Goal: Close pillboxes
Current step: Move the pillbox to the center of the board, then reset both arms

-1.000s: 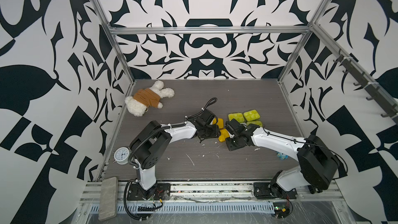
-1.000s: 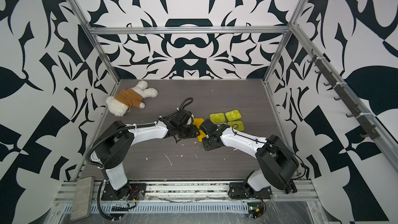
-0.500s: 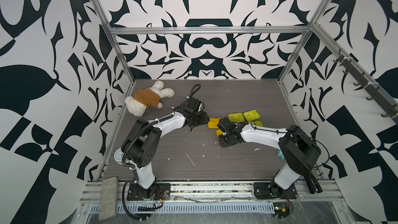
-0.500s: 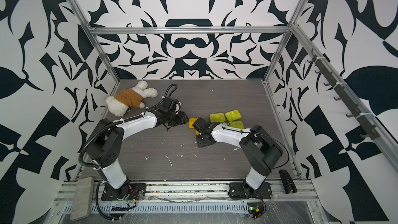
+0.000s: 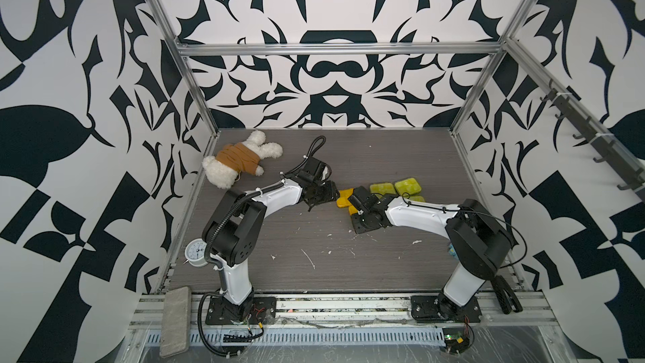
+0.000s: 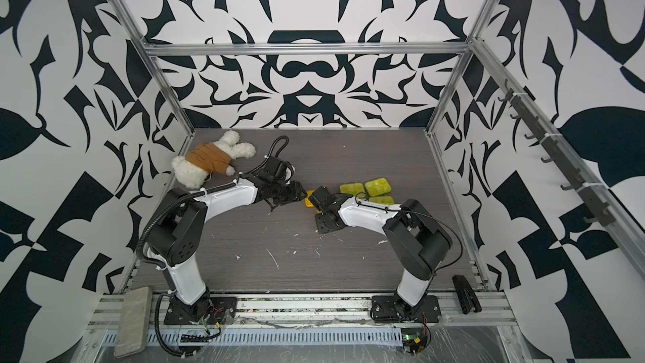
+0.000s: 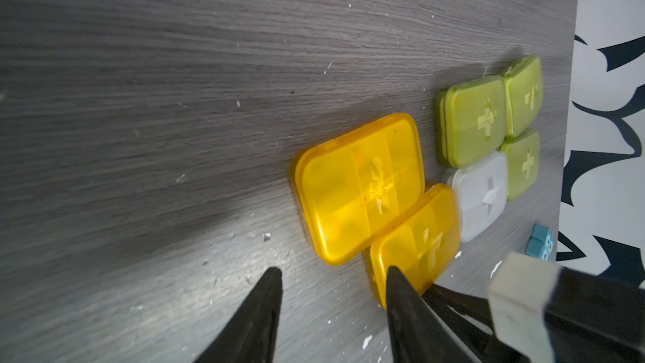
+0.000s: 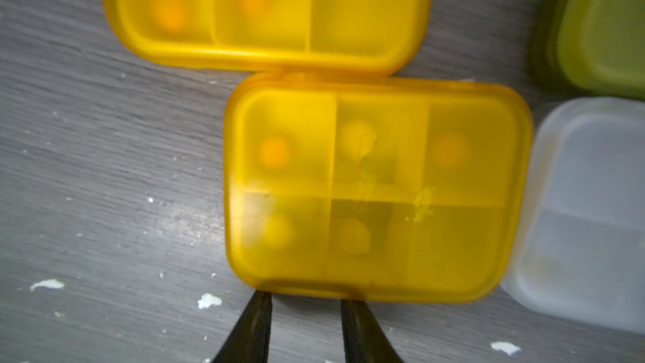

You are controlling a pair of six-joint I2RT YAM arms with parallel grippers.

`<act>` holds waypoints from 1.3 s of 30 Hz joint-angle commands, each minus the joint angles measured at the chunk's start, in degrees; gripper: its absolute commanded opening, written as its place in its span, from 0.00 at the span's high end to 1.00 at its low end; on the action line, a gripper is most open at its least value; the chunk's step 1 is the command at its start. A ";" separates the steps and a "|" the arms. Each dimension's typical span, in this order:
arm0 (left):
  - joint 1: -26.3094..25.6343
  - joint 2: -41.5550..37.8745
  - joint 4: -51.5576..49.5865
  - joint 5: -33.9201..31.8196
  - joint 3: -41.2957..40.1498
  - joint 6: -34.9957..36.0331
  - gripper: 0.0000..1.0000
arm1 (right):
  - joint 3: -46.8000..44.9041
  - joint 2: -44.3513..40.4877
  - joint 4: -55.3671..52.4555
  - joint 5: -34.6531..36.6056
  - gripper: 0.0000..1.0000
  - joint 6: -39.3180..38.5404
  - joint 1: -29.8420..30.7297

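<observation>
- Both grippers had moved farther from the front edge of the table [image 5: 349, 274] since a second earlier.
- Left gripper [image 7: 333, 270] stood open, empty, near an amber pillbox [image 7: 359, 186].
- Right gripper [image 8: 306, 297] stood open, tips at the second amber pillbox [image 8: 377, 186].

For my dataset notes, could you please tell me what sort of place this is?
Probably a robot lab test cell: a left arm and right arm bolted to a front rail, an aluminium frame, and black-and-white patterned walls enclosing a grey wood-grain tabletop.
</observation>
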 commanded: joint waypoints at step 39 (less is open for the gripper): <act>-4.56 10.83 9.37 7.14 8.91 -4.14 0.49 | -0.46 -20.35 -8.40 6.43 0.61 -6.56 -17.19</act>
